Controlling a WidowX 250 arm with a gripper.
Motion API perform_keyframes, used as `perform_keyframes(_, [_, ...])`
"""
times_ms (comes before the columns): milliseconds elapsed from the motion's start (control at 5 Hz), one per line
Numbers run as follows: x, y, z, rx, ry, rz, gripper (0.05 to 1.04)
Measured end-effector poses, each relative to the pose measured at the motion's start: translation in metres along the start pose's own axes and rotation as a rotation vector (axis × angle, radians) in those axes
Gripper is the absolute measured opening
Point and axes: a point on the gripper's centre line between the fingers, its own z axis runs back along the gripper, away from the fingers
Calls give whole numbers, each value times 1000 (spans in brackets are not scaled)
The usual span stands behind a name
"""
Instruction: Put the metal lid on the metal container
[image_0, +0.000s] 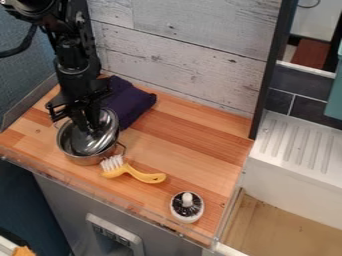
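A shiny, round metal lid (103, 141) sat aslant over a silver metal container (83, 160) with small wire handles, at the left of the wooden tabletop (200, 150). Its lower part dipped within the container's mouth, while its upper right part leaned out past the rim, so the container was not closed.

The black two-finger gripper (86, 127) pointed down over the lid from the black arm at the upper left, and it appeared to be pinching the lid near its middle, probably by a knob; the contact itself was hidden. That grip would explain why the lid stood so steeply instead of dropping in. A hold near the middle left the edge free to meet the rim, but it also let the lid swing. The lid likely needed levelling and centring before release, or it could have slid inside.

A dark purple cloth (130, 102) lay bunched just behind the container. A yellow-handled brush with white bristles (143, 175) lay close in front, near enough to be nudged if the container shifted. A round white brush with dark bristles (188, 209) rested well apart, near the front edge, out of the way.
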Motion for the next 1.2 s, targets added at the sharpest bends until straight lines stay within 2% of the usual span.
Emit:
perform_keyframes(200, [-1, 3, 0, 17, 7, 15, 715])
perform_keyframes(400, [-3, 6, 6, 17, -3, 32, 983])
perform_keyframes(800, [-5, 6, 50, -40, -100, 31, 1001])
perform_keyframes(1000, [-6, 9, 59, -42, -134, 34, 1001])
perform_keyframes(1200, [-6, 9, 60, -45, -136, 36, 1001])
